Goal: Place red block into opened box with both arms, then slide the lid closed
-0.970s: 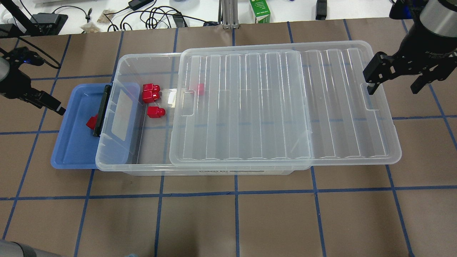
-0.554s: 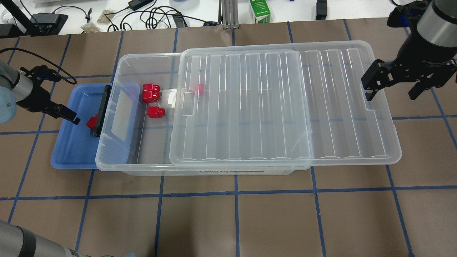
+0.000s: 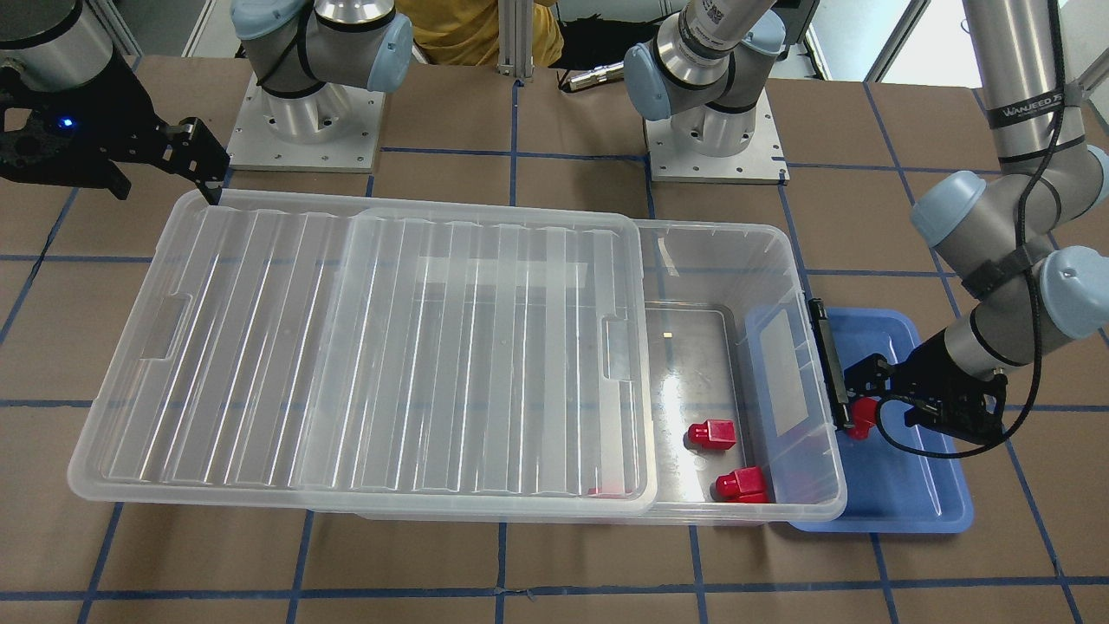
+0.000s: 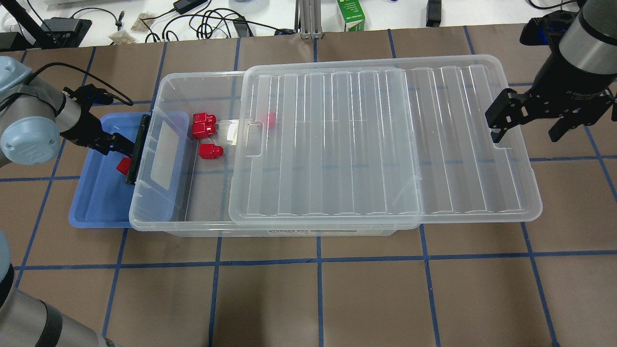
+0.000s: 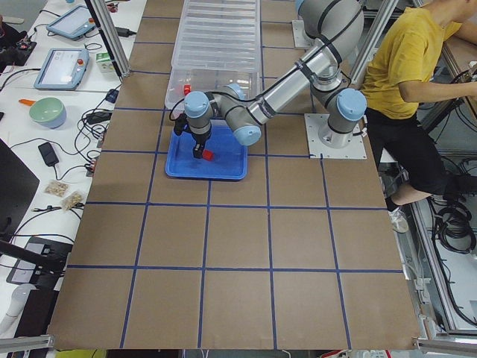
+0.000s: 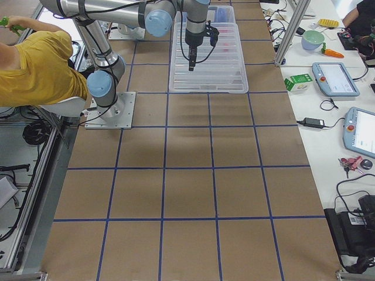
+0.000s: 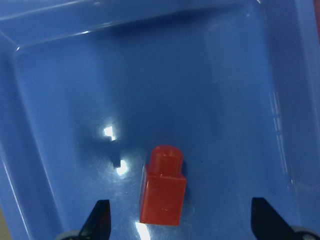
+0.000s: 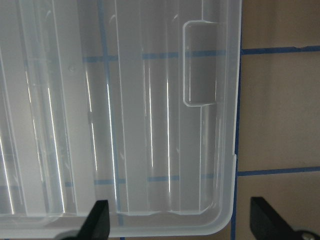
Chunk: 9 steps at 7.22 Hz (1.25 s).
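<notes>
One red block (image 7: 162, 192) lies in the blue tray (image 4: 94, 202), stub pointing away from the camera in the left wrist view. My left gripper (image 4: 120, 152) hangs open right over it, a finger on each side, and the block (image 3: 861, 422) sits beside the box's black latch. The clear box (image 4: 164, 96) holds two more red blocks (image 4: 203, 124) in its uncovered end, and another shows faintly under the lid (image 4: 385, 144). The ribbed lid covers most of the box and overhangs its far end. Above that overhanging end my right gripper (image 4: 529, 127) hangs open and holds nothing.
The blue tray is tucked under the box's latch end. Cables, a green carton (image 4: 351, 15) and other gear lie beyond the table's far edge. A person in a yellow shirt (image 5: 414, 67) sits behind the robot bases.
My left gripper has moved from outside the tray's edge to above the red block in the tray. The right gripper has shifted only slightly over the lid's end.
</notes>
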{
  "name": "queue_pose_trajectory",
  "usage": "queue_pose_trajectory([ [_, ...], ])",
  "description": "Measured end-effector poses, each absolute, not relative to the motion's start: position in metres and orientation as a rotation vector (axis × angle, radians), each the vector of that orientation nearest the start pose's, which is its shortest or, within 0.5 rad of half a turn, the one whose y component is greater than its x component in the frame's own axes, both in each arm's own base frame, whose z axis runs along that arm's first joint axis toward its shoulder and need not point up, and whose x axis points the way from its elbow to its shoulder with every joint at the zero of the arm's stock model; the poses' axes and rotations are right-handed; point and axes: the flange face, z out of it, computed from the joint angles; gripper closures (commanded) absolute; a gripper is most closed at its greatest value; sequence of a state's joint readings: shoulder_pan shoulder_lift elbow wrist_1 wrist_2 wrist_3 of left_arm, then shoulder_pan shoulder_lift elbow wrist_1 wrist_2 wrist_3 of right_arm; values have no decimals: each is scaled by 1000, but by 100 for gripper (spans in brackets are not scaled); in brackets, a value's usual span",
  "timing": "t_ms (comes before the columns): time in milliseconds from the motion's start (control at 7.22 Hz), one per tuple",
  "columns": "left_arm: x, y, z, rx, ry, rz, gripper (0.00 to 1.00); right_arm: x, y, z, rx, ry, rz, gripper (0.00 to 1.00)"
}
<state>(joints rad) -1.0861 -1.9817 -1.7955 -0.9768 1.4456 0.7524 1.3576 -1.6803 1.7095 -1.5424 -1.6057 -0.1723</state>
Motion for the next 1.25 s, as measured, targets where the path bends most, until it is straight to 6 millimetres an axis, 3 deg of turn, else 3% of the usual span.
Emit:
queue_pose_trajectory([
  [693,151,-580,183,380,3272,-1,6,34,-452,484,76,3178,51,0],
  [831,151,-580,180,384,3274,7,16,36,-444,491,78,3180,23,0],
  [970,151,-579,178,385,3276,13,35,37,-441,486,81,3174,32,0],
  [1247,151,-579,177,385,3276,18,88,35,-442,472,81,3166,77,0],
])
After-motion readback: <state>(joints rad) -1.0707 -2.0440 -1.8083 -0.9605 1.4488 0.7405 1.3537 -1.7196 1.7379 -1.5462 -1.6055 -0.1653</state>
